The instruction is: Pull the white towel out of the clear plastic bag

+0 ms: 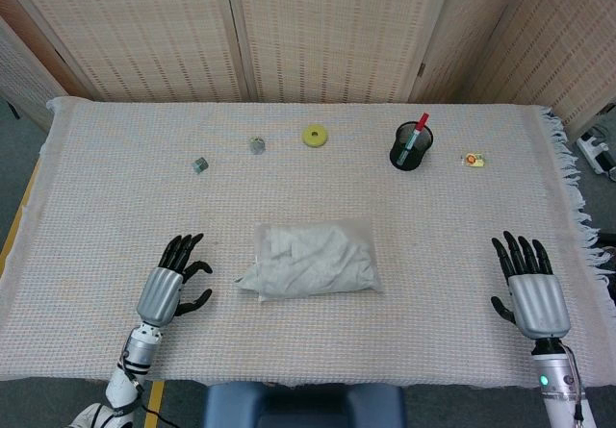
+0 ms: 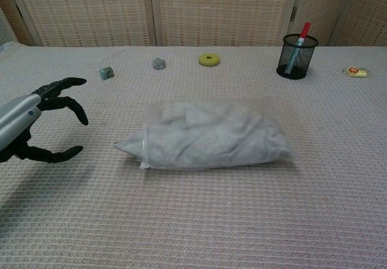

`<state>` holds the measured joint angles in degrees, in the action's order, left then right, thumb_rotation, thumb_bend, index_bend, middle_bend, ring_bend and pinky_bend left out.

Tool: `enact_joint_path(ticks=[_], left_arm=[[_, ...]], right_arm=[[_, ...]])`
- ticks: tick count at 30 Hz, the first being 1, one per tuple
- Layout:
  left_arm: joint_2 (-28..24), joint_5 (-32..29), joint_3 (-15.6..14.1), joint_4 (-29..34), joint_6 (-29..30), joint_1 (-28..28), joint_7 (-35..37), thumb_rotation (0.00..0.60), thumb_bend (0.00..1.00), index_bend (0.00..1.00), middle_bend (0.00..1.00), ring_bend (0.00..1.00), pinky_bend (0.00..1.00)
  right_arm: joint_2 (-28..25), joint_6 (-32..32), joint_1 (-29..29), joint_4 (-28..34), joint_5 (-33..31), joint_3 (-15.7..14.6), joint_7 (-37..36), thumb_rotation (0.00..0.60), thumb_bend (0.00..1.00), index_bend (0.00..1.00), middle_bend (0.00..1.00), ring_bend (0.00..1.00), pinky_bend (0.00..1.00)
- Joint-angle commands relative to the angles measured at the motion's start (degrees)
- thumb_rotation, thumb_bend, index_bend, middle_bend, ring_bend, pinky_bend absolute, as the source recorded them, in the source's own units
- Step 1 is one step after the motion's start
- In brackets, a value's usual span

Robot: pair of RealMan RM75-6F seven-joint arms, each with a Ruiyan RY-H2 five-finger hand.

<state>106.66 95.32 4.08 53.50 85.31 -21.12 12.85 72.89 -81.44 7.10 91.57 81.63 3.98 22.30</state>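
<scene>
The clear plastic bag [image 1: 313, 260] lies flat on the woven cream tablecloth [image 1: 115, 207], near the middle of the table, with the crumpled white towel [image 2: 211, 137] still mostly inside it. In the chest view a corner of the towel pokes out in a point from the bag's mouth on its left side, and the rest fills the bag up to the rounded right end.

The left hand [image 1: 171, 287], black-fingered with a silver back, hovers just left of the bag — near it but not touching. Its fingers [image 2: 63, 93] are spread and gently curved with the thumb set apart below them, so the hand is wide and holds nothing. The right hand [image 1: 530, 289] sits well to the right of the bag, close to the table's near edge, its back upward and fingers fanned apart, likewise empty.

Beyond the bag, toward the wicker screen, a row of small things stands well apart from it: a small grey-green cube [image 1: 199, 164] to the far left, a small grey lump [image 1: 256, 144], a yellow-green ring [image 1: 315, 136] straight behind the bag, a black mesh pen cup [image 1: 412, 147] holding a red-capped marker [image 2: 300, 38], and — furthest right — a small yellow object [image 1: 473, 160] too small to make out.
</scene>
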Motion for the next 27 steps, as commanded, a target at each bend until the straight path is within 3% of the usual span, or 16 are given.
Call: enact_joint_path(ticks=[1,12,27], left_arm=[[2.83,0.89,-0.2,-1.61,0.44,-1.43,0.29,0.6,0.32,0.47,0.1,0.0,0.09],[7.68,1.56,-1.76,-4.32,-0.1,-3.08,-2.06,0.6,0.33,0.45,0.1,0.0,0.09],[12.69,-0.43,-0.7,-14.33,-1.7,-5.72,-1.4,0.6,0.34,0.47,0.11,0.0,0.09]], right_arm=[[-0.2,0.81,0.27,0.18,-0.47,-0.05,-0.1,0.6,0.16,0.0,0.0,0.0,0.0],[-1.76,2.51,0.85,1.16,-0.35,-0.61,-2.11,0.6,0.16,0.0,0.0,0.0,0.0],[-2.53,3.3,1.09,1.52,-1.16,-0.74,-2.87,0.6,0.16,0.0,0.0,0.0,0.0]])
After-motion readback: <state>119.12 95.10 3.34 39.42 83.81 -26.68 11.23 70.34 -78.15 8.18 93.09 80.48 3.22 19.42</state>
